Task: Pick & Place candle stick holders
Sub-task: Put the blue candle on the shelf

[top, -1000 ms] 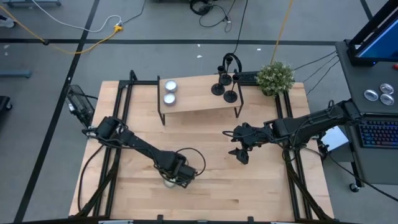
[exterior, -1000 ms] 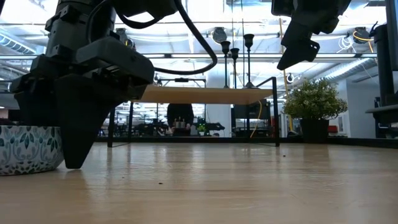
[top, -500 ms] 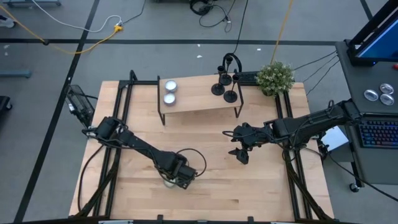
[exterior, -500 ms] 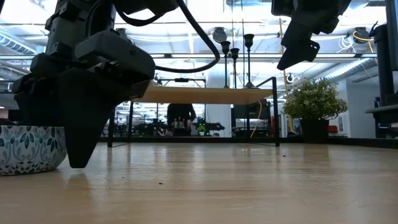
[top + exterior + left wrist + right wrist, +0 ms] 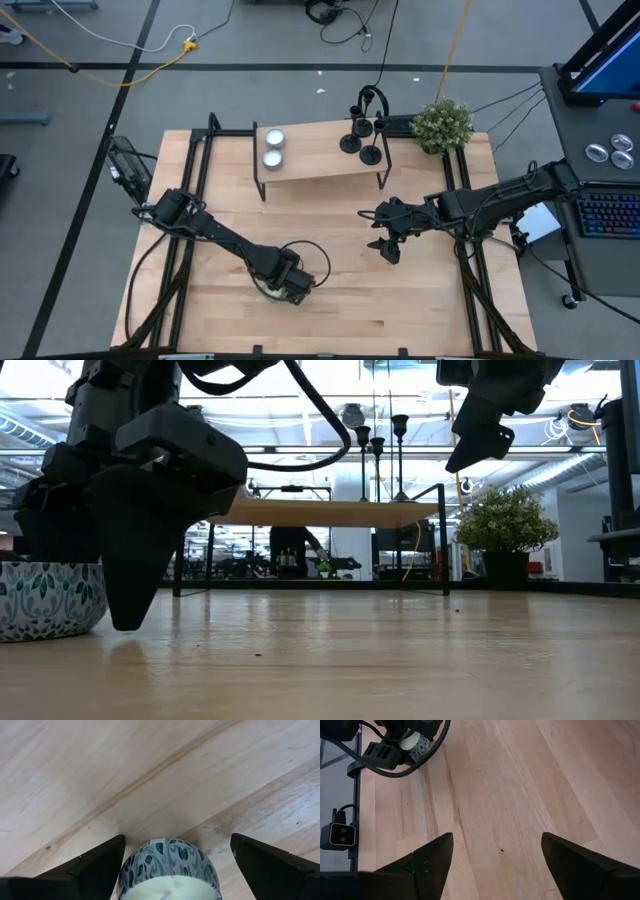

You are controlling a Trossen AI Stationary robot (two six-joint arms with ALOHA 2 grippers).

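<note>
The three small black candle stick holders (image 5: 361, 135) stand untouched on the raised wooden shelf (image 5: 320, 160). The left gripper (image 5: 172, 865) straddles a patterned blue-and-white ceramic candle cup (image 5: 169, 866) filled with pale wax — fingers spread, gripping nothing; best lift straight up to clear its rim. The right gripper (image 5: 495, 852) hovers open over bare table.

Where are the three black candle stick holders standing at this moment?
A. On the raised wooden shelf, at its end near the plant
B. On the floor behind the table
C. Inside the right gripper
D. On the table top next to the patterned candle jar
A: in the high view the candle stick holders stand together on the raised shelf, at the end beside the plant, far from both grippers.
</note>
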